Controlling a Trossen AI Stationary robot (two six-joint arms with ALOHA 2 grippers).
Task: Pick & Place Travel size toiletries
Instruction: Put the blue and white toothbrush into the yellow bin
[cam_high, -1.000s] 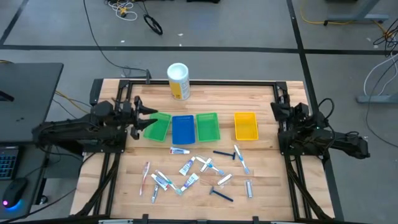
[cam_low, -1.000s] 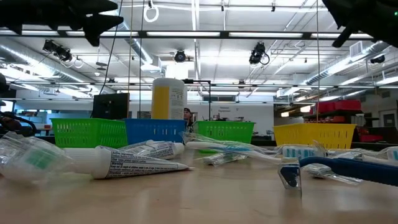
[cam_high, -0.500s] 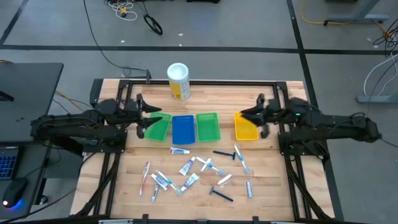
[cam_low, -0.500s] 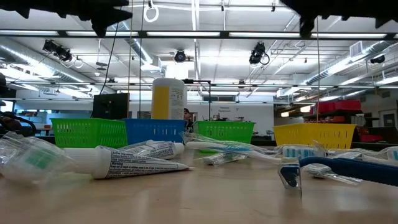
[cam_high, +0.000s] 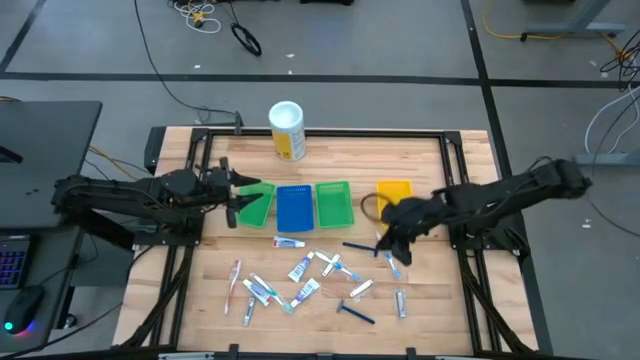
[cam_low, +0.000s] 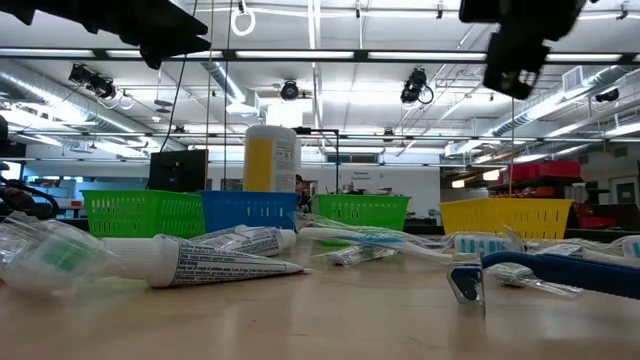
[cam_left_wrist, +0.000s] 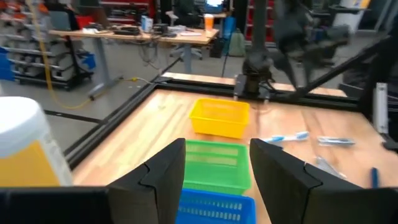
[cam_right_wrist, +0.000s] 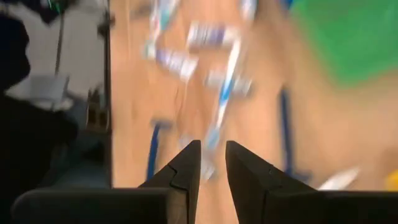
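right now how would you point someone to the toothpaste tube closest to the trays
Find the row of four trays across the wooden table. Just in front of the blue tray lies a small white-and-blue tube, crosswise. It sits alone, apart from the cluster of toiletries nearer the table's front edge.

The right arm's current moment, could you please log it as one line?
right tool: open, above toothbrush | left tool: open, over green tray | toiletries: on table, none held

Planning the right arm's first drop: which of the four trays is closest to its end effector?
The yellow tray, at the right end of the row. The right end effector hovers just in front of it, while the blue tray and both green trays sit farther left.
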